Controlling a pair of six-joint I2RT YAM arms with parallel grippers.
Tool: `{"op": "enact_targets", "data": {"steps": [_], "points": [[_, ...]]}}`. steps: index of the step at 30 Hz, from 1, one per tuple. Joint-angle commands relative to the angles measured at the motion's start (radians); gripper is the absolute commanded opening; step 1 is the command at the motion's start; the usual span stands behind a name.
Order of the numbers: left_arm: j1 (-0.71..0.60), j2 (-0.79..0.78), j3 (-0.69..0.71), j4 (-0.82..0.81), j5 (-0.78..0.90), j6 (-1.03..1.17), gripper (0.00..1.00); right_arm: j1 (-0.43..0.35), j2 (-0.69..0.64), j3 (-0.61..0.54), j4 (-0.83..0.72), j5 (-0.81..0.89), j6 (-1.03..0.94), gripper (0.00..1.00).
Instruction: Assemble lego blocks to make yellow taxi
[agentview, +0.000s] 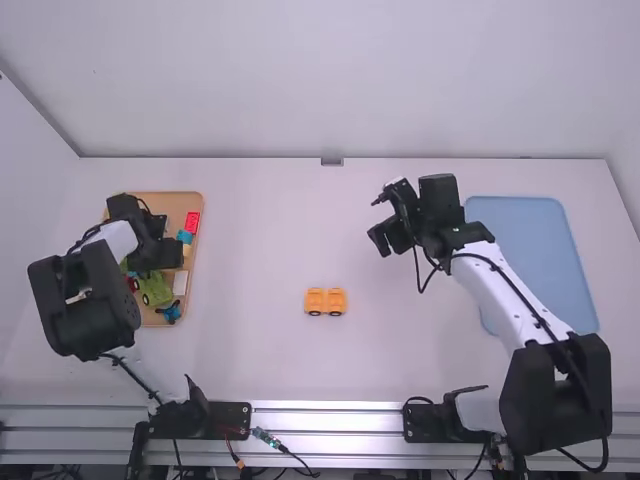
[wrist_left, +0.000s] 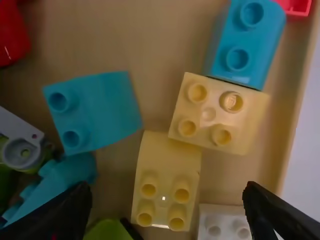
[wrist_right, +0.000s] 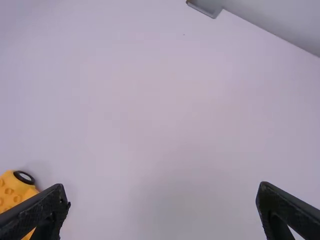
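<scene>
Over the tray of blocks at the left is my left gripper (agentview: 172, 254). In the left wrist view that gripper (wrist_left: 167, 210) stands open above a curved pale yellow block (wrist_left: 167, 180), a square pale yellow block (wrist_left: 212, 112) touching it, and a white block (wrist_left: 222, 222). The orange-yellow wheeled base (agentview: 325, 301) rests on the bare table near the middle. My right gripper (agentview: 380, 220) is above the table, right of and beyond the base. In the right wrist view this gripper (wrist_right: 162, 200) is open with nothing between its fingers, the base (wrist_right: 15, 192) partly behind one finger.
The tan tray (agentview: 168, 204) also holds a red block (agentview: 193, 222), teal blocks (wrist_left: 95, 110) and a green piece (agentview: 155, 290). A light blue mat (agentview: 535, 250) lies at the right, partly under the right arm.
</scene>
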Motion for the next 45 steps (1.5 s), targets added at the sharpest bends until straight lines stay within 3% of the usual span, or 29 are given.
{"op": "enact_targets", "data": {"steps": [1, 13, 22, 32, 35, 45], "points": [[0.005, 0.012, -0.005, -0.008, -0.005, 0.022, 0.77, 0.0, 0.01, 0.028, -0.002, -0.003, -0.001, 0.99], [0.004, 0.067, -0.004, -0.007, -0.029, 0.013, 0.68, 0.0, 0.01, 0.028, -0.002, -0.003, -0.001, 0.99], [0.005, 0.067, -0.005, -0.008, -0.03, -0.012, 0.47, 0.0, 0.01, 0.028, -0.002, -0.003, 0.0, 0.99], [0.005, 0.067, -0.004, 0.008, -0.029, -0.013, 0.34, 0.0, 0.01, 0.028, -0.006, -0.003, -0.001, 0.99], [0.003, 0.066, -0.004, 0.015, -0.029, -0.012, 0.25, -0.001, 0.01, 0.028, -0.009, -0.003, -0.001, 0.99], [0.003, 0.034, 0.008, 0.027, -0.029, -0.123, 0.22, 0.0, 0.009, 0.028, -0.008, -0.003, -0.001, 0.99]]}}
